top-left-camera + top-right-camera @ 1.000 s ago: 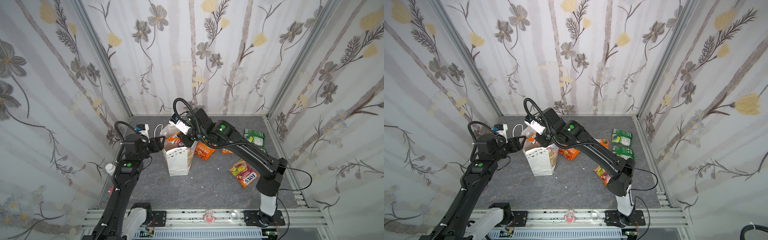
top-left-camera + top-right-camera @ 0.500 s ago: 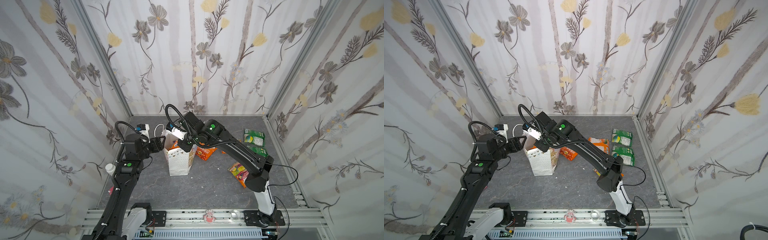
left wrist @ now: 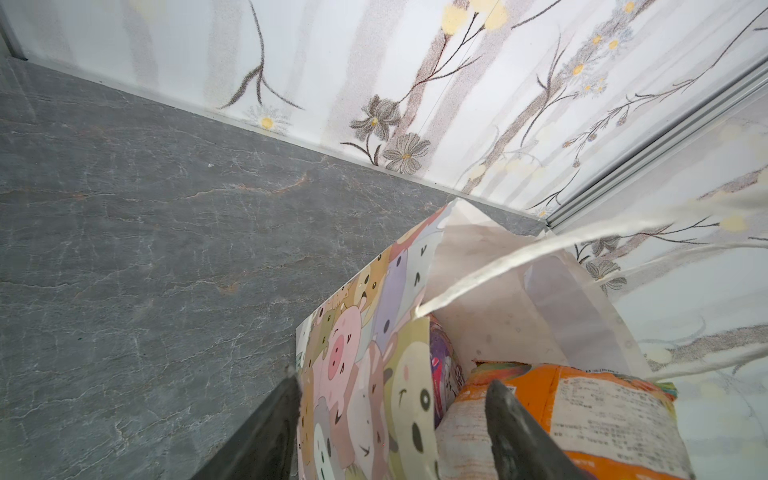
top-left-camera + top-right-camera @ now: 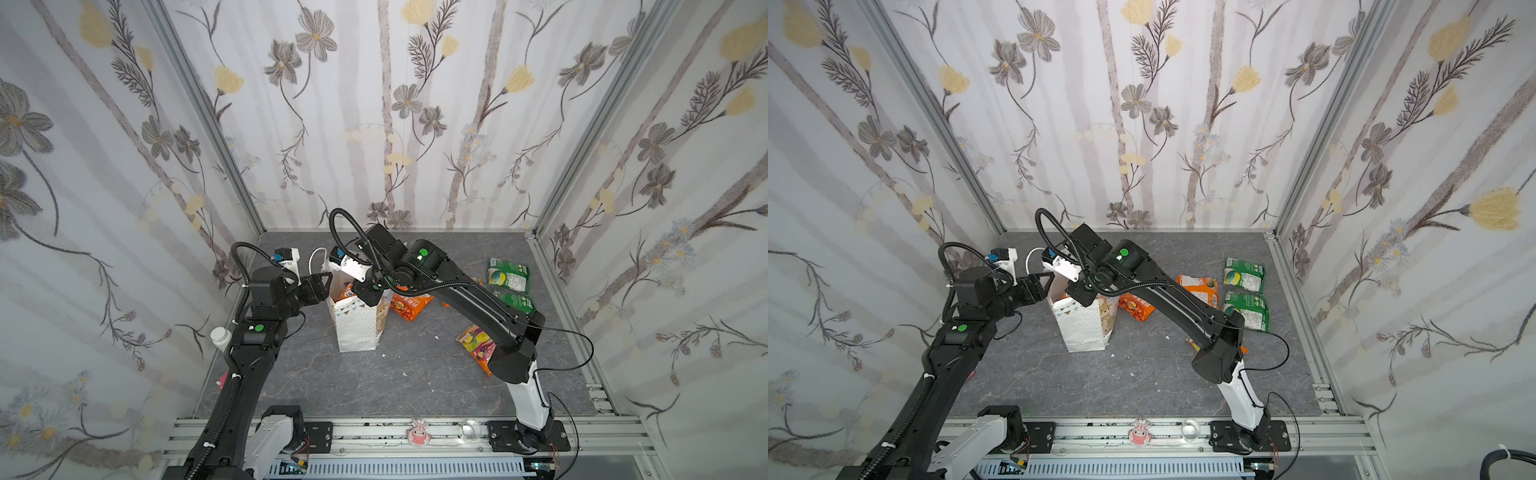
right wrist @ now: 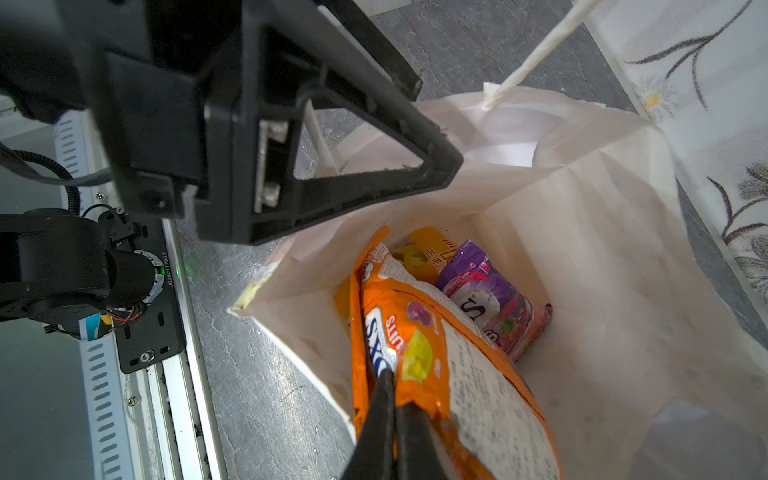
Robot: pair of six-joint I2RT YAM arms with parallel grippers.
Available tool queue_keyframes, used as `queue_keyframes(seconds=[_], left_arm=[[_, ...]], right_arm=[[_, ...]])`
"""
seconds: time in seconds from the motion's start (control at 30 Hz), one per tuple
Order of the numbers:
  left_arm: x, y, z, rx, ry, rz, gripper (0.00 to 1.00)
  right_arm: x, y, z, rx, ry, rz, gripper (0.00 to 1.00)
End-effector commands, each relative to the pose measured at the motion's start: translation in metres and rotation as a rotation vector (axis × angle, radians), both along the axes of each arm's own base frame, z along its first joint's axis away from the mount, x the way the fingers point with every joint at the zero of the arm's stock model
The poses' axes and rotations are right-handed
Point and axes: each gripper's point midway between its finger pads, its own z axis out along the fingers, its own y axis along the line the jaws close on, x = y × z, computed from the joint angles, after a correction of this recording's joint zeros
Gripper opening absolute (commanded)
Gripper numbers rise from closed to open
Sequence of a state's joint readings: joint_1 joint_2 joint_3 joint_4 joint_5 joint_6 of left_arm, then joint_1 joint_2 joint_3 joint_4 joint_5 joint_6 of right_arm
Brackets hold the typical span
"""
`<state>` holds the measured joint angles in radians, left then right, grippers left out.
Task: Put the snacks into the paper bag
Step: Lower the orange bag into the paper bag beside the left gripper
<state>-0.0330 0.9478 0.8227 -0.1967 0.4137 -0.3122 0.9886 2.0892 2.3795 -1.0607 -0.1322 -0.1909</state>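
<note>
A white paper bag (image 4: 357, 328) with cartoon animals on one side stands upright near the middle of the grey bench (image 4: 374, 386), seen in both top views. My right end effector (image 5: 392, 399) is clenched on the edge of an orange candy packet (image 5: 436, 353) and holds it inside the mouth of the bag, partly lowered and not yet let go. Beneath it, in the bottom of the bag, lie a purple packet (image 5: 486, 291) and a yellow packet (image 5: 424, 249).

My left end effector (image 3: 392, 388) is released, its jaws apart and straddling the bag's rim, one finger outside the cartoon side and one inside. Whether it presses on the paper I cannot tell.

By my judgement the job is about a third done. Out on the bench are two orange packets (image 4: 1136, 305) just beside the bag, two green packets (image 4: 1244, 274) near the far right edge, and a multicoloured packet (image 4: 478, 345) partly hidden under my right arm.
</note>
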Motion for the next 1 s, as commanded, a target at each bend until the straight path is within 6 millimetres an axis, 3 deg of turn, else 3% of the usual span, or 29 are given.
queue_keyframes(seconds=[0.0,0.3,0.67,0.97], left_arm=[[0.002,-0.001,0.006,-0.004,-0.029,-0.008,0.70],[0.002,-0.002,0.006,-0.004,-0.027,-0.009,0.70],[0.002,-0.001,0.006,-0.003,-0.027,-0.005,0.70],[0.001,-0.001,0.005,-0.003,-0.026,-0.008,0.70]], right_arm=[[0.000,0.009,0.011,0.063,0.003,0.018,0.01],[0.001,0.009,0.036,0.126,-0.038,0.018,0.36],[0.008,0.006,0.069,0.205,-0.103,-0.033,0.40],[0.017,-0.004,0.083,0.238,-0.110,-0.116,0.35]])
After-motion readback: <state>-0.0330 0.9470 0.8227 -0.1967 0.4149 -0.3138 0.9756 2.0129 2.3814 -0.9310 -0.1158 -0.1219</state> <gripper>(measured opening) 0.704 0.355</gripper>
